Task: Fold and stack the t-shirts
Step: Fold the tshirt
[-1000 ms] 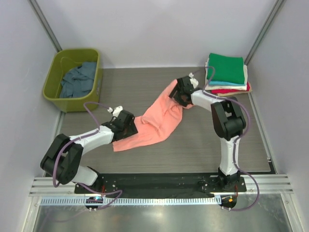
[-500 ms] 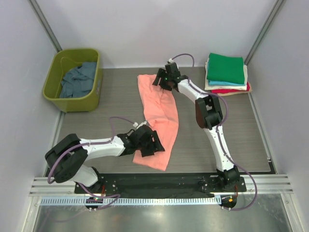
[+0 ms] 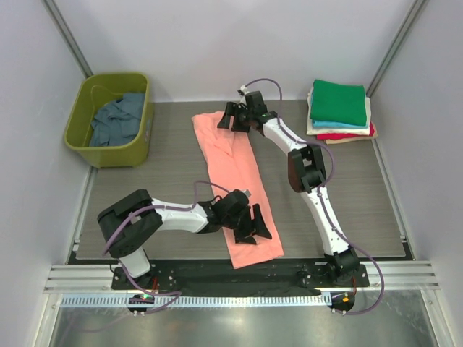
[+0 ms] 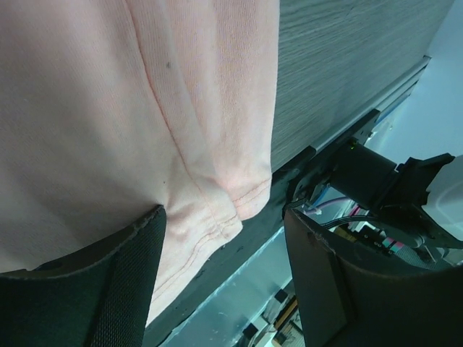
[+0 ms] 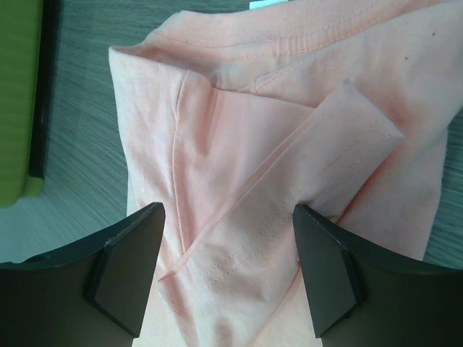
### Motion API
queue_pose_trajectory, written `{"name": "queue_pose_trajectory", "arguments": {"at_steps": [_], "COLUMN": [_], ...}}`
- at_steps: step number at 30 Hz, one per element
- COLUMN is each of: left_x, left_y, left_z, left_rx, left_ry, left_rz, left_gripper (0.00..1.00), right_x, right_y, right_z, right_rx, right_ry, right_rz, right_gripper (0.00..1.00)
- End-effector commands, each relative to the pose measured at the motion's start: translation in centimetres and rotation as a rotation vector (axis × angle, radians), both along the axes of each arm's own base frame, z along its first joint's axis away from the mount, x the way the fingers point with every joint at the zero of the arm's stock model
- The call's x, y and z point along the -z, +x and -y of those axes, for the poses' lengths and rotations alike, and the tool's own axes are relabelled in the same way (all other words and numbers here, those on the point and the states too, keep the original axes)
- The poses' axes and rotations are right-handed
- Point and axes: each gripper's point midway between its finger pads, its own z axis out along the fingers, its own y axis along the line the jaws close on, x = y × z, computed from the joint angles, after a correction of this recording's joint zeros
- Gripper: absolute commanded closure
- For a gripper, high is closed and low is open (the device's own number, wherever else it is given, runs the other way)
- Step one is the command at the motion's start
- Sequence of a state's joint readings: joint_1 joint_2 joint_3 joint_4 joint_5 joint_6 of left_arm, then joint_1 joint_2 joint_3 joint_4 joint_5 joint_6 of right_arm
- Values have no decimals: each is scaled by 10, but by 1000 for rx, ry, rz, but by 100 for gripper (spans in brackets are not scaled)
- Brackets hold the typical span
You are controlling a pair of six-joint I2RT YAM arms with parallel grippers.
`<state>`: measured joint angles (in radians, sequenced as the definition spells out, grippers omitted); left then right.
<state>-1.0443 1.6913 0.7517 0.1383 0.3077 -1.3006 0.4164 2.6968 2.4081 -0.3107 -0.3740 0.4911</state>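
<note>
A salmon-pink t-shirt (image 3: 235, 166) lies as a long narrow strip from the far middle of the table towards the near edge. My left gripper (image 3: 255, 225) stands open over its near hem. In the left wrist view the hem corner (image 4: 217, 210) lies between the wide-apart fingers (image 4: 108, 289). My right gripper (image 3: 230, 119) is open at the far end, over the collar and a folded-in sleeve (image 5: 318, 144). A slate-blue t-shirt (image 3: 116, 123) lies crumpled in the tub. Folded t-shirts (image 3: 338, 108), green on top, are stacked at the far right.
The olive-green tub (image 3: 145, 134) stands at the far left, its side showing in the right wrist view (image 5: 18, 94). The shirt's near hem reaches the black base plate (image 4: 239, 249) at the table's near edge. Grey walls close in both sides.
The pink shirt has swung from a slack diagonal into a straight strip. My left gripper moved right and nearer; my right gripper moved left along the far side.
</note>
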Motion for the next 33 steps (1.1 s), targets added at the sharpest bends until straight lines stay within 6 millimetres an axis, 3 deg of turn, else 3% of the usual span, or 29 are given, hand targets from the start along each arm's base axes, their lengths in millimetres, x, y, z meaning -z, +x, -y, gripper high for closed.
{"name": "queue_pose_trajectory", "arguments": {"at_steps": [1, 5, 10, 11, 14, 18, 27, 33], "left_x": [31, 26, 12, 16, 6, 3, -12, -25], "left_y": [-32, -29, -27, -26, -20, -17, -17, -10], "left_z": [-29, -55, -86, -100, -119, -130, -139, -141], "left_rx": [79, 77, 39, 19, -17, -34, -70, -94], "left_ry": [173, 320, 403, 458, 506, 529, 506, 489], "left_rz": [-86, -44, 8, 24, 86, 114, 143, 188], "left_gripper": [31, 31, 31, 30, 28, 27, 28, 25], "right_x": [17, 20, 27, 33, 29, 38, 32, 2], "right_y": [-11, 6, 24, 23, 29, 24, 20, 28], "right_z": [-7, 23, 75, 84, 106, 123, 133, 105], "right_rx": [-80, 66, 237, 267, 343, 405, 446, 318], "right_ry": [-35, -108, -135, -153, -172, -196, -204, -113], "right_rz": [0, 2, -44, -59, -62, -93, -103, -48], "right_gripper": [22, 21, 23, 23, 23, 23, 23, 23]}}
